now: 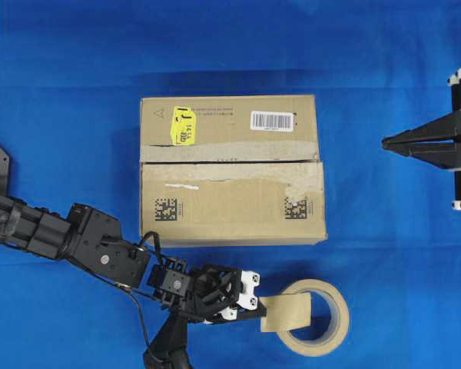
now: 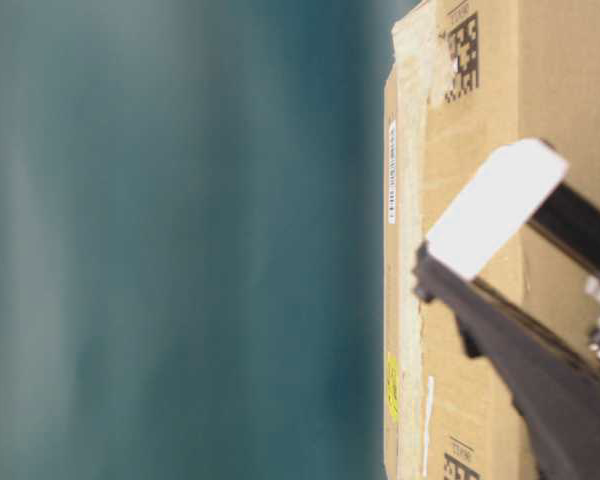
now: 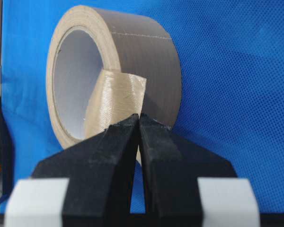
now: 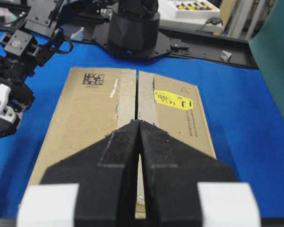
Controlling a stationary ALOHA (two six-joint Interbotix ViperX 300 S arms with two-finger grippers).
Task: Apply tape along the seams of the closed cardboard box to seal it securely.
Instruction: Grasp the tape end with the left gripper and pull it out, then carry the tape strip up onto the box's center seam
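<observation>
Overhead view: 1 left gripper (image 1: 253, 309), clamped on tape (image 1: 286, 312) beside roll (image 1: 316, 317), below cardboard box (image 1: 232, 171), for peeling; right gripper (image 1: 386, 142) closed, empty.

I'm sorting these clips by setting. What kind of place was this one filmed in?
Most likely a robotics lab bench, not a warehouse. A blue cloth covers the tabletop, the cardboard box sits between two arms, and the right wrist view shows another arm's base and lab equipment behind it.
</observation>
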